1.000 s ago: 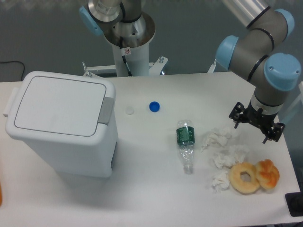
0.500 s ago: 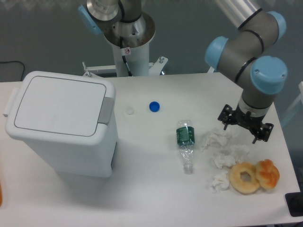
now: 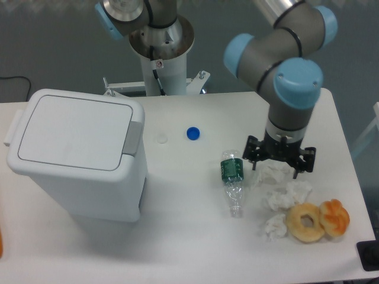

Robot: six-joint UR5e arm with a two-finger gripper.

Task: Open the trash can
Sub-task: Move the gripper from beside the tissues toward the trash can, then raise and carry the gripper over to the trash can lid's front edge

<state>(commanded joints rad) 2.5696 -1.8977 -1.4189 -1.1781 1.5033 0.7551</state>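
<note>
The trash can [image 3: 77, 157] stands at the left end of the white table [image 3: 183, 236], a large white boxy bin with rounded corners. Its flat lid [image 3: 74, 131] lies shut, and the grey push tab [image 3: 134, 137] sits on the lid's right edge. Right of the tab, a small white cap [image 3: 161, 138] and a blue bottle cap [image 3: 192, 134] lie near each other on the bare tabletop. Further right, a clear plastic bottle [image 3: 233, 182] with a green label lies on its side, its neck pointing toward the near edge of the table. Just beside the bottle hangs the gripper [image 3: 279, 161], black, pointing down over the table and well apart from the trash can. It holds nothing; its fingers stand wide open. Under and below it are crumpled white tissues [image 3: 286, 195], spread in several clumps. At the right, a pale ring doughnut [image 3: 306, 222] touches an orange-brown pastry [image 3: 334, 217], both near the front edge.
</note>
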